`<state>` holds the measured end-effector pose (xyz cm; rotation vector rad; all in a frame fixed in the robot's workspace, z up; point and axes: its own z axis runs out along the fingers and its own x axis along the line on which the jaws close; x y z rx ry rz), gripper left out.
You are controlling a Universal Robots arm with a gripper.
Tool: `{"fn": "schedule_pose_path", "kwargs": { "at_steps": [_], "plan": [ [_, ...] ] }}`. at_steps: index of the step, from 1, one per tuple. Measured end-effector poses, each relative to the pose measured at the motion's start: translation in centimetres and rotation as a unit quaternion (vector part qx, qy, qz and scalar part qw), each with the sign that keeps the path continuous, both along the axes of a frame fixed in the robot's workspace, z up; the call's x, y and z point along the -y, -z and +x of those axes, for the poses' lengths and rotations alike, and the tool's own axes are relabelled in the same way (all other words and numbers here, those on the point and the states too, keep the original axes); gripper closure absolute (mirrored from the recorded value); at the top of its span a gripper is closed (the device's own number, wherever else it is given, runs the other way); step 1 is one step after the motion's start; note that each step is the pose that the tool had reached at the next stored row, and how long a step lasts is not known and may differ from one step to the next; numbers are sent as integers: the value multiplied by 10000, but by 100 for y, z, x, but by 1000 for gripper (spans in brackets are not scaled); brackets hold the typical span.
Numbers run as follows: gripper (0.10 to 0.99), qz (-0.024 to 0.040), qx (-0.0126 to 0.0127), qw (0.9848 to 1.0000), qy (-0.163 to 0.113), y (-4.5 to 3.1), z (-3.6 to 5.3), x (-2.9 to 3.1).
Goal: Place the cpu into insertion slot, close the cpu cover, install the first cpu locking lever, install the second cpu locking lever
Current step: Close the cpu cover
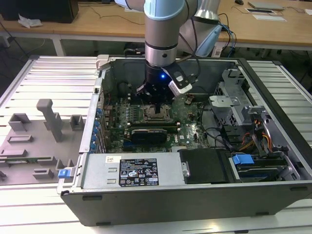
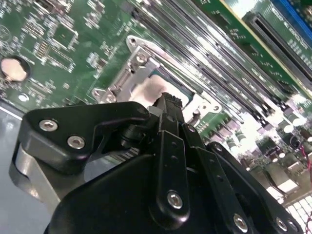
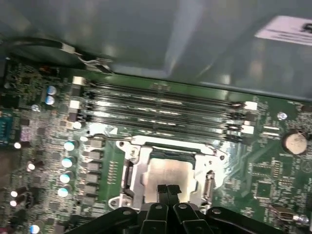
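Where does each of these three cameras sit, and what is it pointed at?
Exterior view: off the arm, looking down into the open computer case; shows the arm and pincer over the motherboard.
First wrist view: on the arm, looking past the pincer at the cpu and memory slots.
Second wrist view: on the arm, looking along the pincer's black body toward the cpu.
Shared: both wrist views show the cpu cover and the shut pincer.

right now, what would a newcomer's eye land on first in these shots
The grey robot arm reaching down into the open computer case grabs attention in the exterior view. In the first wrist view, the gripper, fingers shut, sits right over the silvery cpu, which lies in its socket framed by the cpu cover.
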<state>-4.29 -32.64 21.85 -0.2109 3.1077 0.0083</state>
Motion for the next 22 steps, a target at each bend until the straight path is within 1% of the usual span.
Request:
{"fn": "schedule_pose_path", "kwargs": {
  "at_steps": [2, 5, 9, 10, 12, 14, 17, 22],
  "plan": [
    [980, 1, 0, 10000, -3, -9, 21, 0],
    [980, 0, 0, 10000, -1, -69, 27, 0],
    [980, 0, 0, 10000, -2, -192, 28, 0],
    [980, 1, 0, 10000, -2, -239, 29, 0],
    [980, 1, 0, 10000, -2, -309, 29, 0],
    [980, 2, 0, 10000, -3, -313, 29, 0],
    [980, 1, 5, 10000, -2, -314, 3, 0],
    [980, 1, 6, 10000, -2, -317, 2, 0]
  ]
}}
